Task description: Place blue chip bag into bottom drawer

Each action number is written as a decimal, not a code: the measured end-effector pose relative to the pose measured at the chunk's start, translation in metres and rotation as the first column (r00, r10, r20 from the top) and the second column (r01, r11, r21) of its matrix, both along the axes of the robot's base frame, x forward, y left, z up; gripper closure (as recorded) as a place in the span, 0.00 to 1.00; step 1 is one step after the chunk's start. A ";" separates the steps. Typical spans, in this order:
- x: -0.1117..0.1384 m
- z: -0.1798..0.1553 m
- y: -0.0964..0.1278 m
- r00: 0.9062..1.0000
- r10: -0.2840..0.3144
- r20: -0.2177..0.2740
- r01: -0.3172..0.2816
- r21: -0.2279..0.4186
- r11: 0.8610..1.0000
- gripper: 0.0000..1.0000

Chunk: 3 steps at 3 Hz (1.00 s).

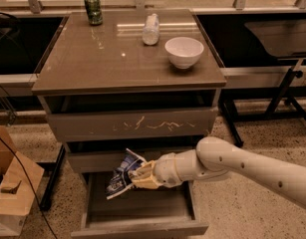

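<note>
Surface: grey-brown cabinet (92, 68), speckled floor.
Bag: blue chip bag (118, 177) held above open bottom drawer (142, 213).
Gripper: gripper (138, 176) over drawer, fingers clamped on bag's right edge.
Handling: probably light, crinkly, slippery; an edge pinch suits it.

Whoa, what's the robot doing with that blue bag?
The robot's gripper is holding the chip bag in the air, just above the open bottom drawer. The bag isn't in the drawer yet. The two drawers above it are closed. On top of the cabinet sit a can, a bottle and a bowl, and the arm is nowhere near them.
</note>
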<state>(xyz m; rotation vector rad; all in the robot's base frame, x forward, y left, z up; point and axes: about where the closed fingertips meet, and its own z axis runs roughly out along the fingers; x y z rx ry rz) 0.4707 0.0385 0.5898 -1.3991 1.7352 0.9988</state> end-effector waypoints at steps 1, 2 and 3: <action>0.019 -0.055 0.001 0.997 -0.041 -0.061 0.043 0.035 0.998 1.00; 0.039 -0.098 0.000 0.988 -0.099 -0.118 0.114 0.123 0.986 1.00; 0.044 -0.147 -0.004 0.968 -0.148 -0.203 0.186 0.180 0.966 1.00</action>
